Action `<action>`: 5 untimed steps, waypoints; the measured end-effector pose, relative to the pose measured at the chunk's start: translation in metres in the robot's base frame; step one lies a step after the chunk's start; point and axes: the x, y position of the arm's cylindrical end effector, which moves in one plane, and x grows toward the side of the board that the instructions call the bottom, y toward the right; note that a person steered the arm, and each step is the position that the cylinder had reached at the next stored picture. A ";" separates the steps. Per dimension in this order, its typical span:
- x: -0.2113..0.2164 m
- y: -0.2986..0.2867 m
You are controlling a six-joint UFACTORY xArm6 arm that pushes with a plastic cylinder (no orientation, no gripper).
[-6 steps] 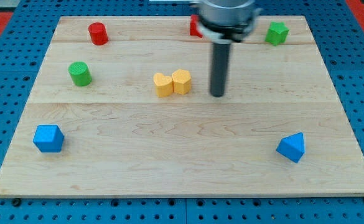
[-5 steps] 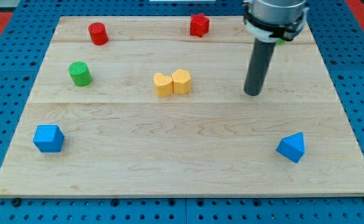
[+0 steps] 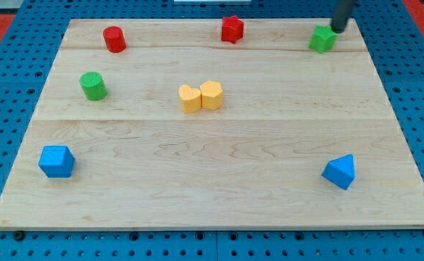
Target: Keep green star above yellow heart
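The green star [image 3: 322, 38] sits near the board's top right corner. The yellow heart [image 3: 190, 98] lies near the board's middle, touching a yellow hexagon block [image 3: 212, 95] on its right. My tip [image 3: 337, 29] is at the view's top right, just above and right of the green star, very close to it or touching; only the rod's lower part shows.
A red star [image 3: 232, 29] is at top centre, a red cylinder [image 3: 114, 38] at top left, a green cylinder [image 3: 93, 85] at left. A blue block [image 3: 56, 161] is at bottom left, a blue pyramid-like block [image 3: 340, 172] at bottom right.
The rod has moved from the board's middle right up to the top right, behind the green star. No block has visibly moved.
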 end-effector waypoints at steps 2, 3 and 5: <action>0.055 0.010; 0.081 -0.008; 0.071 0.002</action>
